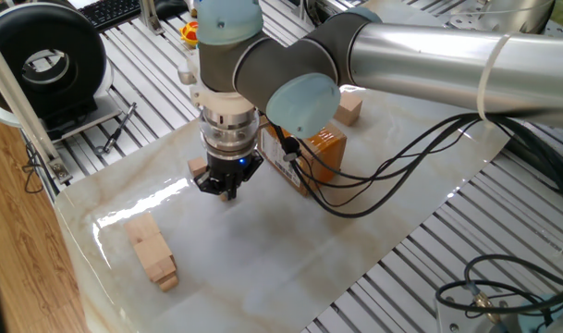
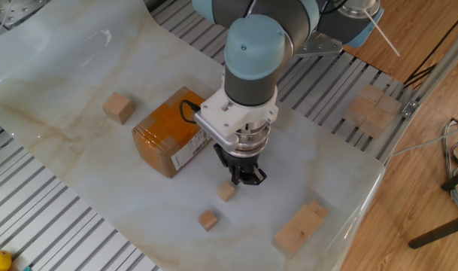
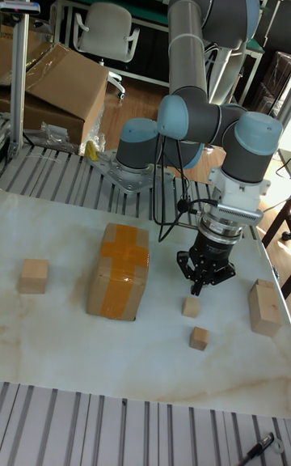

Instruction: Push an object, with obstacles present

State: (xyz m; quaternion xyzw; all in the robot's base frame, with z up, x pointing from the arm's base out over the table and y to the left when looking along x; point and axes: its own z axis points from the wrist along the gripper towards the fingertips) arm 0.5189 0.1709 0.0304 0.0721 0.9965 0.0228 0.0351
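A: Tall fixed view is giving the clearest line: the gripper [image 3: 197,286] is standing upright over the marble worktop [image 3: 56,353], tips low and pinched together, holding nothing. The small cube [image 3: 191,307] is sitting just in front of the tips, touching or nearly so; I cannot tell which.

B: And where is it lying on the worktop?

A: Toward the end where the stacked wooden blocks [image 3: 264,307] are resting, roughly midway between the long edges. A second small cube [image 3: 199,338] is waiting just beyond it, nearer the front edge in this view. The cardboard box [image 3: 118,271] is sitting near the middle, well apart from the cube, and the bigger cube [image 3: 33,276] is close to the far end.

B: So how should the push be going?

A: My judgement: keeping the tips low and centred on the cube's face, so it is sliding straight and not spinning off a corner. Moving slowly would help, since the marble is looking glossy and the cube may skid. The second cube is lying close to the likely path, so the line needs steering past it.

B: How is the cube itself looking?

A: In the other fixed view the small cube [image 2: 226,192] is showing plain pale tan wood, with no markings that I can make out, flat on one face and turned slightly against the worktop's edges.
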